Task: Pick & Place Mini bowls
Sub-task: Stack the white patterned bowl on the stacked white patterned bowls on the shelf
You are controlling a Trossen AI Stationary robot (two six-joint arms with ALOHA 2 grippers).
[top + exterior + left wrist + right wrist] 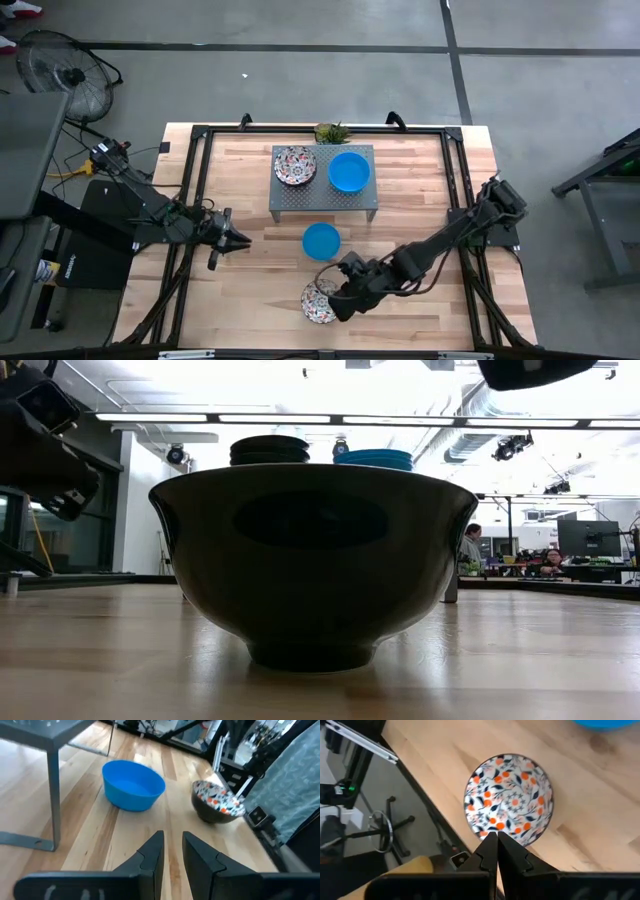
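I see the right gripper (336, 303), fingers pressed together and empty, over the floral bowl (318, 302) at the table's six o'clock edge, a blue bowl (321, 241) at its twelve.

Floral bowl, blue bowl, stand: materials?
Floral bowl: likely glazed ceramic, with a printed pattern inside and a dark glossy outside. Blue bowl: matte, uniform colour, perhaps plastic or melamine. Stand: grey perforated metal top on thin metal legs.
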